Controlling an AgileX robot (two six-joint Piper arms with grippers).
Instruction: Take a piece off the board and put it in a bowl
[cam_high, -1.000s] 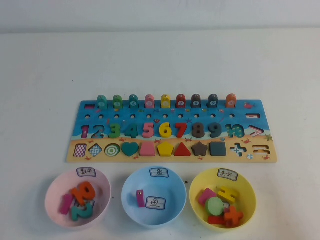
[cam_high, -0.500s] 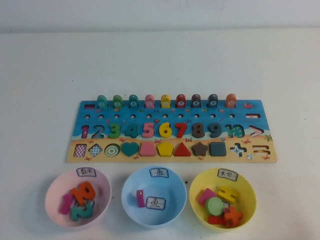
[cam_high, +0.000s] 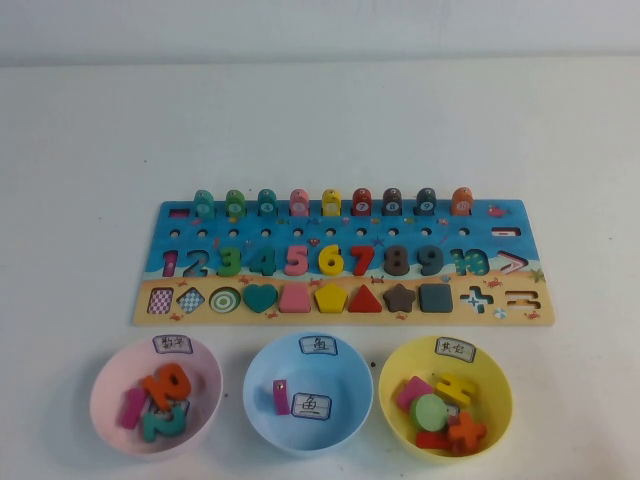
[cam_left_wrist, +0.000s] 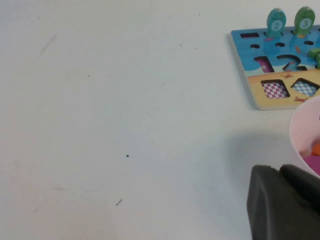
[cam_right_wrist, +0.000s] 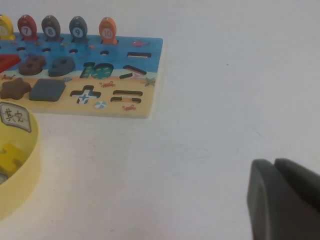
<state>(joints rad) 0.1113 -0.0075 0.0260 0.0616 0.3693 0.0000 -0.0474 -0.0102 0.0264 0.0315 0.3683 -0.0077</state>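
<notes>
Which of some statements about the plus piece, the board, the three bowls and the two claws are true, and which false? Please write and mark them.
1. The orange-red plus piece lies in the yellow bowl. True.
2. The plus-shaped slot on the puzzle board is filled. False: it is open.
3. The yellow bowl stands between the other two bowls. False: the light blue bowl is in the middle, the pink bowl at the left.
4. The red triangle sits on the board. True.
5. The left claw holds a number piece. False: it holds nothing, shut beside the pink bowl.
6. The right claw is shut over bare table, off the board. True.
</notes>
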